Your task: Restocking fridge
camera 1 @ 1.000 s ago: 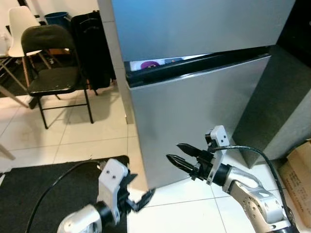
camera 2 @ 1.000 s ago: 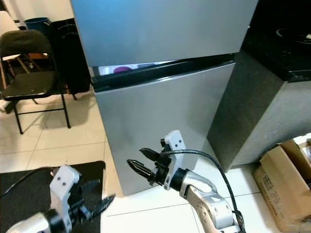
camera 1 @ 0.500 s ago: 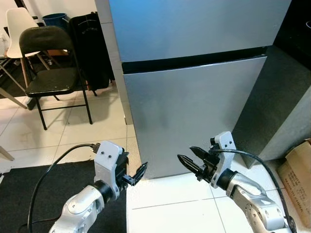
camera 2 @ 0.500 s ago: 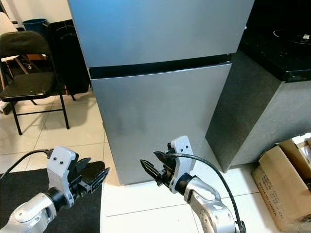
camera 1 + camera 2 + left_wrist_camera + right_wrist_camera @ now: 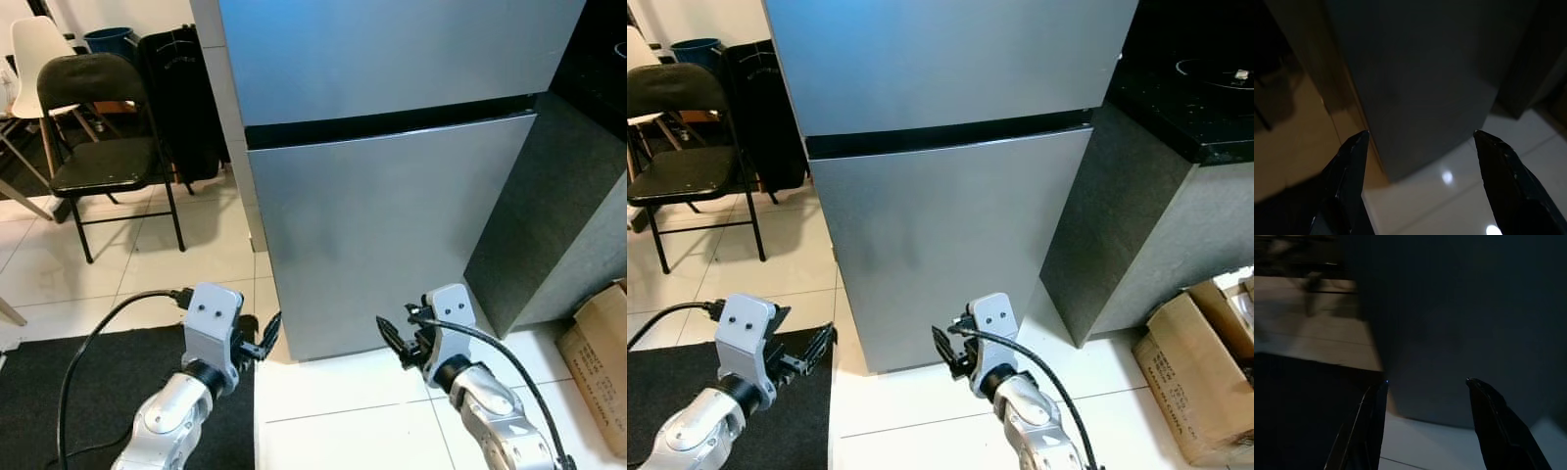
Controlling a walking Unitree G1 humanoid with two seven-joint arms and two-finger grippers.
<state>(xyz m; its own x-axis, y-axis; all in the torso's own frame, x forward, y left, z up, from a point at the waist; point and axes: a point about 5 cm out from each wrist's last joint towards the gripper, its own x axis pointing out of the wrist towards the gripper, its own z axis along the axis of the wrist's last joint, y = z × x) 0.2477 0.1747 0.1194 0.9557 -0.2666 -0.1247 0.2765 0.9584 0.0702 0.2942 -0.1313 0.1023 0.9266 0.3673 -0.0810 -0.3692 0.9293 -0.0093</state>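
Fridge (image 5: 392, 196) is dead ahead at 12 o'clock from both arms, standing upright with both doors shut, the dark seam between the upper and lower door running side to side across the front. Left gripper (image 5: 266, 336) hangs low at about 7 o'clock in the head view, right by the fridge's bottom left corner and just over the edge of the black mat (image 5: 78, 392); its wrist camera shows the fingers (image 5: 1347, 166) spread wide with nothing between them, aimed at that lower corner. Right gripper (image 5: 394, 340) sits at about 5 o'clock, just in front of the lower door near the floor, fingers (image 5: 1488, 421) also parted and holding nothing. Neither one is touching the door as far as I can see. So the thing that matters here imo: the seam, which is probably where you'd get a grip to pull a door, is well above both grippers, up toward 12, and nothing to stock is in either gripper. Can't tell from these shots which side the doors hinge on. Folding chair (image 5: 98, 147) is off at 10 o'clock, cardboard box (image 5: 598, 362) at 4, dark worktop (image 5: 1195, 108) at 2.
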